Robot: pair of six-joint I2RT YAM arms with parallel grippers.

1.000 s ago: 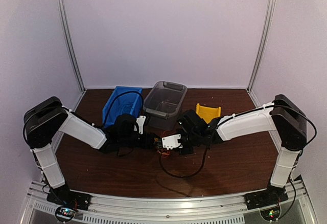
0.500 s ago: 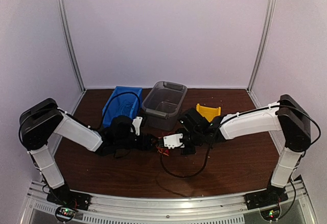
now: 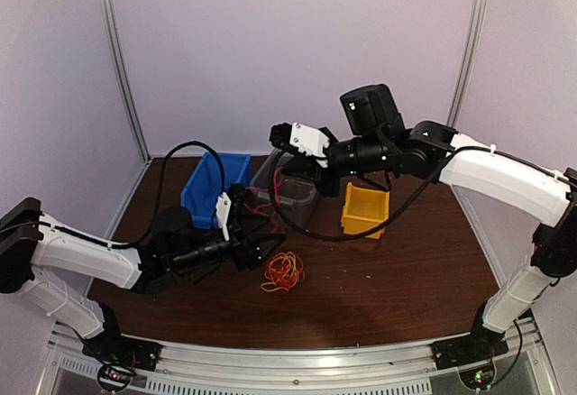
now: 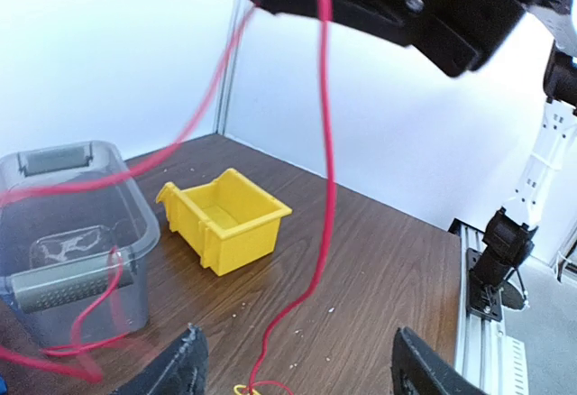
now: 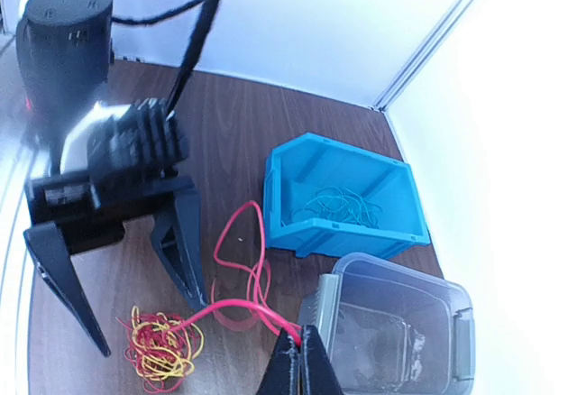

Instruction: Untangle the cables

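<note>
The cables (image 3: pixel 284 270) lay as one loose tangle of thin red and yellow wire on the dark wood-grain desk (image 3: pixel 406 269), just in front of the left tool (image 4: pixel 297 359), whose two black fingers stood wide apart. One glossy red strand (image 4: pixel 326 142) ran up from the tangle to the right tool (image 5: pixel 302 348), which pinched it tight. Three plastic containers stood behind: a blue bin (image 3: pixel 203 198), a clear grey tub (image 3: pixel 302 195) and a yellow bin (image 3: pixel 364 210)
</note>
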